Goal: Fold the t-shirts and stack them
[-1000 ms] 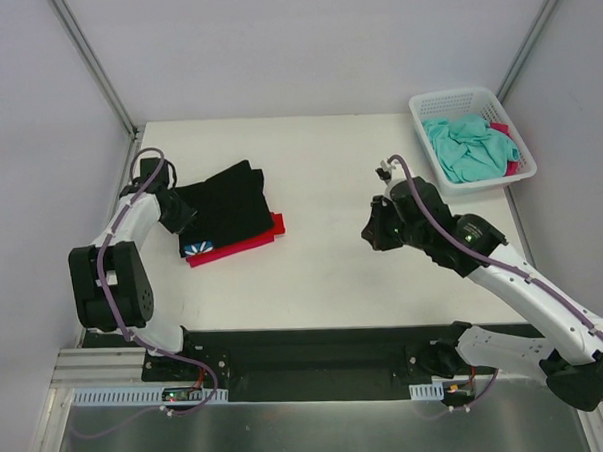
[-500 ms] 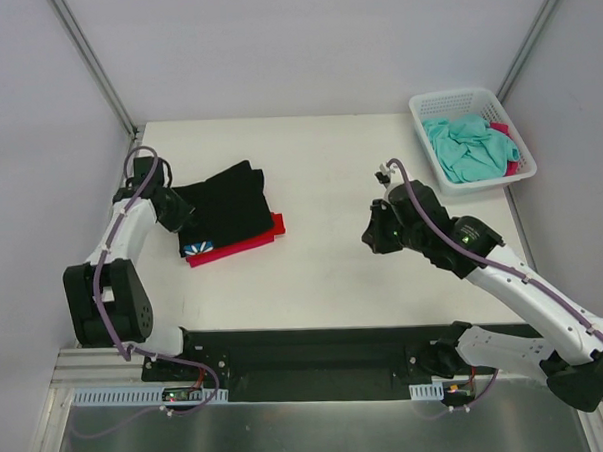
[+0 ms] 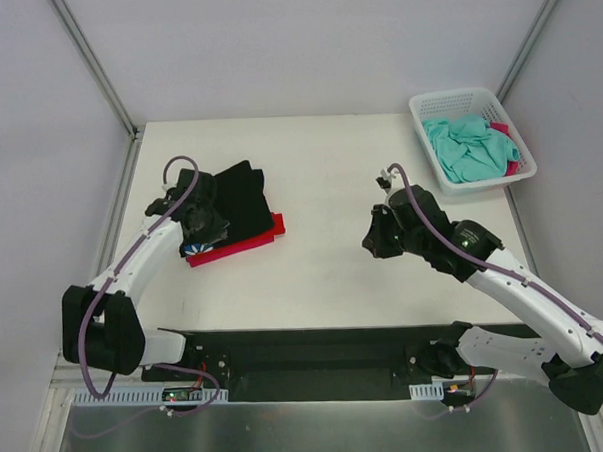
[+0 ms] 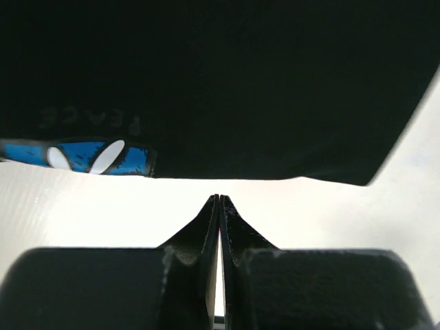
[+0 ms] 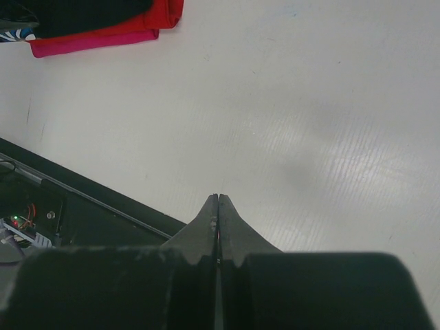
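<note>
While closed empty, left end effector (image 4: 218, 199) faces black t-shirt (image 4: 220, 82) edge; right end effector (image 5: 218, 199) likewise closed.

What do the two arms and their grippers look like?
The left arm and right arm have white links and black joints, and a thin purple cable runs along the outside of each. The left gripper and right gripper are black, with two matte fingers that taper to thin points.
</note>
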`<state>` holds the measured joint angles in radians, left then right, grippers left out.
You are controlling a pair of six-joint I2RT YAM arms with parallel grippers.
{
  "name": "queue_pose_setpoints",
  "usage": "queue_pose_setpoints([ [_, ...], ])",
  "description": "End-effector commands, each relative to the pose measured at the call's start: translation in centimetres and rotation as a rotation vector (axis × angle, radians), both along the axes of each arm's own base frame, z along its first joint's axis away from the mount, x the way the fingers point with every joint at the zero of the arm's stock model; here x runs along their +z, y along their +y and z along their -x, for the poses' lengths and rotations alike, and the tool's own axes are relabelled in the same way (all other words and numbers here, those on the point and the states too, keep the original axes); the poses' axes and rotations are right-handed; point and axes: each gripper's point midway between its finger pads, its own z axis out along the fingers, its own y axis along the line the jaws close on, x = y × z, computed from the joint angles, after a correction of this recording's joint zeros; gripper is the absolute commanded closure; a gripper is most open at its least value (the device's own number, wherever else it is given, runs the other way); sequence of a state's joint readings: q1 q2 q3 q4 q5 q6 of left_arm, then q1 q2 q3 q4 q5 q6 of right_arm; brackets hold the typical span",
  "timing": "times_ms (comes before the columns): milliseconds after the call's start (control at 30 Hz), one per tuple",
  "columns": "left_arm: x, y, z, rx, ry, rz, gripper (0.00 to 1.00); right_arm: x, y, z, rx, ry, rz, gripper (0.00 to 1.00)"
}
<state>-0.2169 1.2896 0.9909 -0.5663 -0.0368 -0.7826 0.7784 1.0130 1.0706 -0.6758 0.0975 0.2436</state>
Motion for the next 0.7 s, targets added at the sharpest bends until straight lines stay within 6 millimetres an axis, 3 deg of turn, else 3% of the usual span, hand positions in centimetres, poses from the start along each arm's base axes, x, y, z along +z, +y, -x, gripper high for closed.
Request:
queue_pose_setpoints([
  [0,-2.6,-1.7,-0.2,0.009,0.06,-0.004,1.0,0.9,-0.4,0.2,-0.017,-0.022,-0.032,0.99],
  [233,-5.2,-3.4,-0.5,-0.021,0.125,-0.021,1.0,0.6,-1.1,0.4,-0.027,-0.025,-0.014,0.99],
  [667,-8.6,-3.0,0.4,0.023,0.19,-0.02,1.0,0.1,-1.6,0.6,-0.033,-0.019,0.008,0.99],
])
